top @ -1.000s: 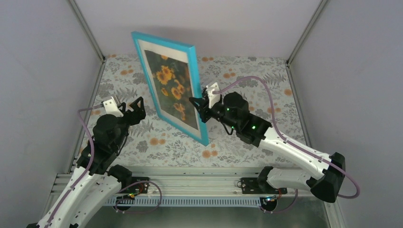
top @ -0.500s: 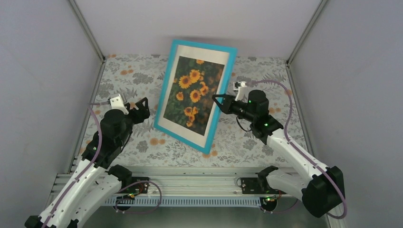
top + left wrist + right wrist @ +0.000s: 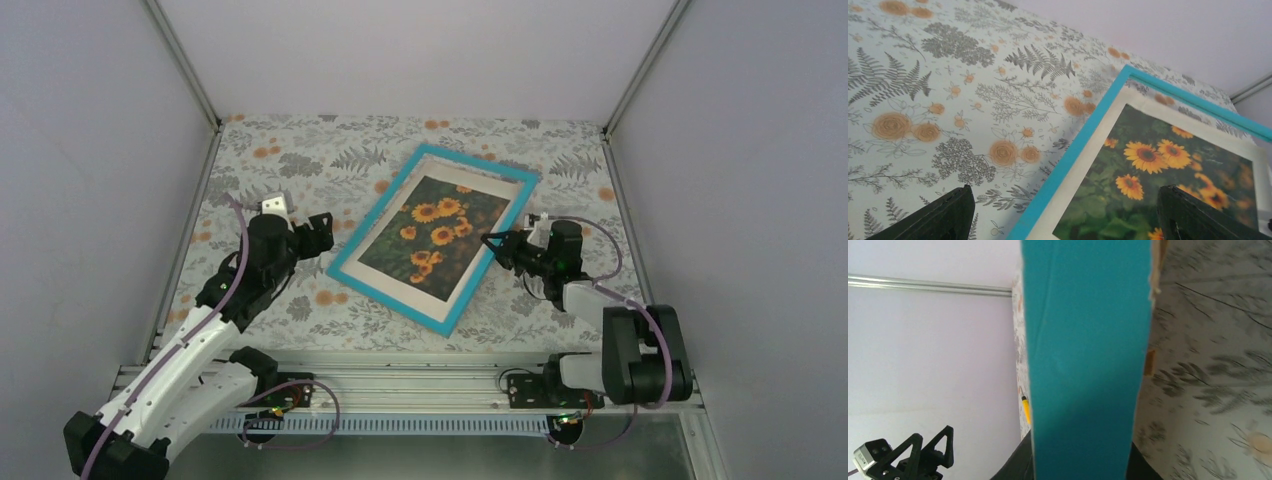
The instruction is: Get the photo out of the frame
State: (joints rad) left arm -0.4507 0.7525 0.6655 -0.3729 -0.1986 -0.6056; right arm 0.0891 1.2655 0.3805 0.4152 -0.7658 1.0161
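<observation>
In the top view the frame [image 3: 377,209] lies face up, or close to it, in the centre-right of the picture over the floral table cover [image 3: 290,160]. The photo [image 3: 432,238] of sunflowers sits inside it behind the cream-white mat [image 3: 396,196]. The picture has come loose from the frame's top edge.

The right gripper [image 3: 492,242] is pinched narrow on the frame's right-hand border. In its wrist view the turquoise edge [image 3: 1088,365] fills the middle, with a dark finger on each side at the bottom. That side is held above the table, not resting on it.

The left gripper [image 3: 320,230] stands wide and empty just beside the frame's left border, not touching it. Its wrist view shows the turquoise corner [image 3: 1080,137], the mat [image 3: 1088,167] and the photo [image 3: 1158,175] between its spread fingers [image 3: 943,215].

The step in hand looks like getting the photo out of the frame. With the picture side up, the back is underneath and out of reach. The next move probably calls for turning the frame over, or for the left gripper to steady its near edge
</observation>
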